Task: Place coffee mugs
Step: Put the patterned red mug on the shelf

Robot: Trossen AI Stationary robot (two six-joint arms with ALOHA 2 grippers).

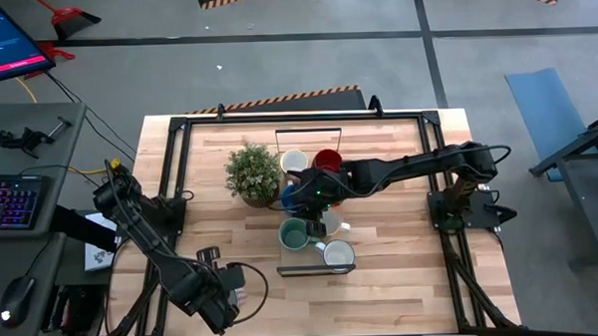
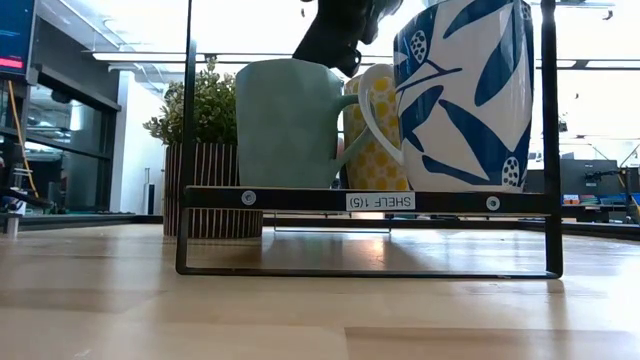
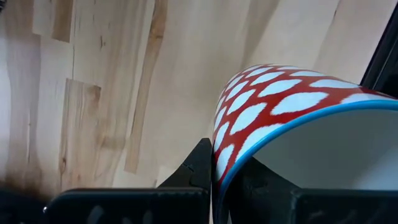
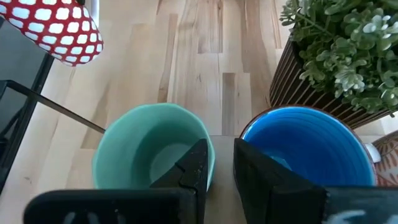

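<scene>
My left gripper (image 1: 222, 290) stands near the table's front left, shut on a red mug with white spots and a blue rim (image 3: 267, 99). That mug also shows in the right wrist view (image 4: 59, 28). My right gripper (image 4: 222, 158) hovers over the black wire shelf (image 1: 313, 270), above the gap between a teal mug (image 4: 152, 149) and a blue mug (image 4: 305, 140). Its fingers stand a little apart with nothing between them. More mugs stand on the shelf: a dark red one (image 1: 327, 159), white ones (image 1: 294, 160) (image 1: 338, 254), and a leaf-patterned one (image 2: 470, 95). My left gripper holds the spotted mug by its wall at the rim (image 3: 219, 163), one finger outside (image 3: 196, 171) and one inside the cup (image 3: 261, 190). The fingers come from above, pointing down. The mug hangs below them and appears clear of the table.
A potted green plant (image 1: 252, 173) stands at the shelf's left, close to the blue mug. A yellow-patterned mug (image 2: 378, 135) sits behind the teal one. Black frame rails (image 1: 170, 173) run along the table's edges. Bare wood lies between the left gripper and the shelf.
</scene>
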